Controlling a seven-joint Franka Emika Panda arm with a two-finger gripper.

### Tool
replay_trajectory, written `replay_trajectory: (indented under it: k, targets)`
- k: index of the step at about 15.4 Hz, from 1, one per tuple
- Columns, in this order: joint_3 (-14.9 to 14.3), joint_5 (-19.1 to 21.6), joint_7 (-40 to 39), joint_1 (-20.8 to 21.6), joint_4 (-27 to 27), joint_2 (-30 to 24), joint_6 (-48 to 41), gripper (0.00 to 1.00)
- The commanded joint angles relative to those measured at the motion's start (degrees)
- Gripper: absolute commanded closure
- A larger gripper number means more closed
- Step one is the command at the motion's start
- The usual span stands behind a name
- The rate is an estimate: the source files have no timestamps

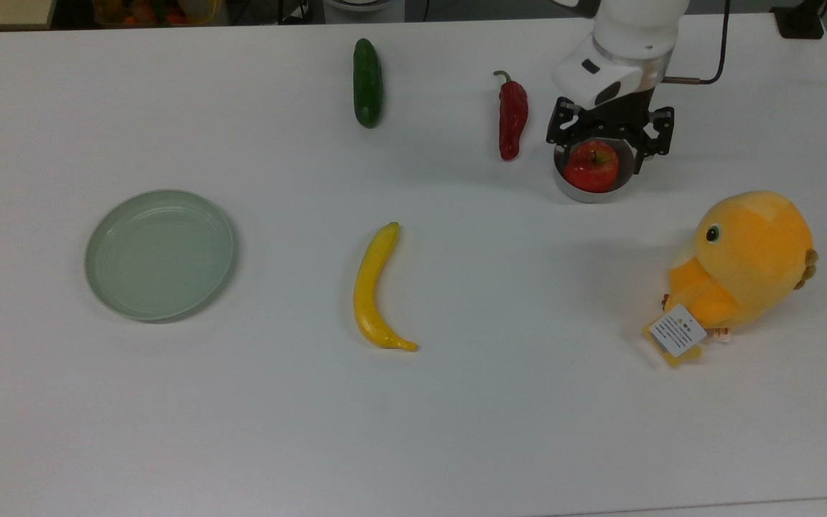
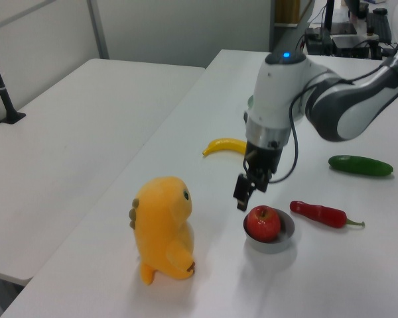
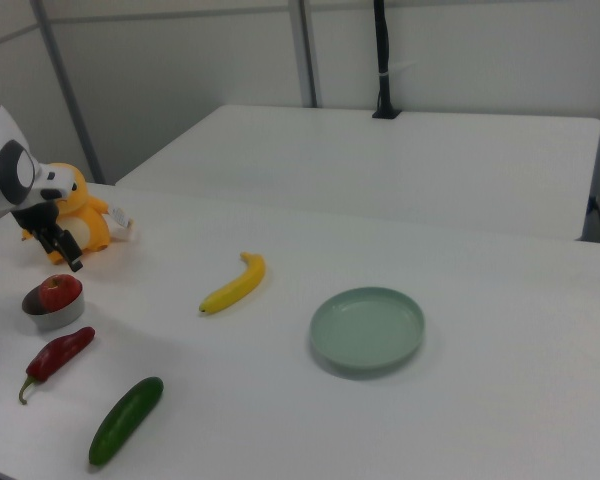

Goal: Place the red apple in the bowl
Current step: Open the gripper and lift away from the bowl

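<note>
The red apple (image 1: 591, 165) rests inside the small grey bowl (image 1: 586, 195), stem up, at the top view's upper right. My gripper (image 1: 609, 142) hovers just above it, open, with one dark finger on each side of the bowl and nothing held. In the left view the gripper (image 2: 249, 187) hangs clear above and left of the apple (image 2: 263, 222) in the bowl (image 2: 284, 238). The right view has the apple (image 3: 58, 291) and bowl (image 3: 52, 316) below the gripper (image 3: 56, 244).
A red chili pepper (image 1: 512, 118) lies close to the bowl on the top view's left, with a cucumber (image 1: 367, 82) further left. A banana (image 1: 374, 287) sits mid-table and a pale green plate (image 1: 159, 254) at the left. A yellow plush chick (image 1: 744, 266) stands below right of the bowl.
</note>
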Motion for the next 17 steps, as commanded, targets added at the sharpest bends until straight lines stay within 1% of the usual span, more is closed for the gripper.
replay_trajectory:
  k: [1, 3, 5, 8, 12, 15, 16, 17]
  targets:
    - [-0.4, -0.8, -0.4, -3.0, -1.2, -6.3, -6.4, 0.00]
    - [-1.0, -0.7, -4.6, -4.4, -1.7, -8.3, -9.8, 0.00]
    - [-2.8, -0.3, -11.5, -5.2, -3.7, -10.9, -13.1, 0.00]
    - [-9.3, 0.2, -20.4, -4.7, -5.3, -14.0, -17.8, 0.00]
    - [-18.0, 0.7, -31.3, -4.5, -8.1, -17.6, -19.0, 0.00]
    - [-23.8, 3.6, -35.9, -4.4, -8.5, -18.6, -18.3, 0.00]
    - [-25.5, 5.1, -36.0, -4.5, -8.5, -19.3, -18.2, 0.00]
    - [-27.0, 7.7, -36.8, -4.5, -8.4, -19.9, -17.8, 0.00]
